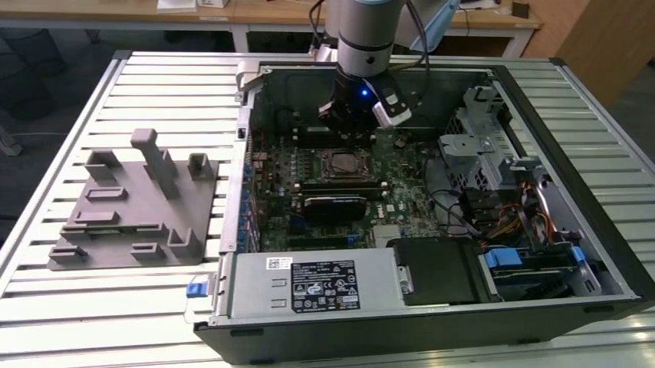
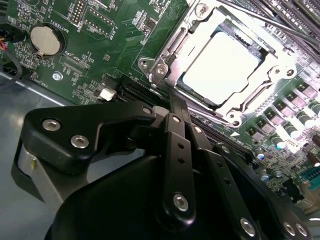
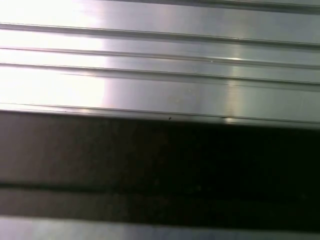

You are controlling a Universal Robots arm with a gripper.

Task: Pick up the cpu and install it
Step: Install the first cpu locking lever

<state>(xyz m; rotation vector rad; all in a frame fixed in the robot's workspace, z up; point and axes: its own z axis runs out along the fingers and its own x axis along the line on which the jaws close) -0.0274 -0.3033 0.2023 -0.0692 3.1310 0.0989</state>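
The cpu (image 2: 224, 67) lies flat inside the silver socket frame (image 2: 280, 75) on the green motherboard (image 2: 95, 45), its pale metal top facing up and catching strong glare. My gripper (image 1: 353, 126) hangs over the motherboard inside the open computer case (image 1: 573, 253), just beyond the socket frame as the exterior view shows it; in the second wrist view my black finger linkage (image 2: 175, 150) lies close together in the foreground, and the tips sit against the silver frame edge, with the fingers shut, but I cannot tell whether they touch anything. They carry nothing that I can see.

Handling, as I judge it: the cpu is light, rigid and thin, with a smooth slippery lid and a delicate underside. The sound hold is by two opposite edges, kept level, never pressing on the lid's middle.

Views compared: the second wrist view shows the chip seated in the socket frame, plus a round coin battery (image 2: 45, 41) away from the frame. The exterior view shows the whole layout instead: the grey fixture (image 1: 133, 203) on the slatted table (image 1: 61, 307), well apart from the socket frame, outside the case. The first wrist view gives ribbed metal (image 3: 160, 60) above a dark band.
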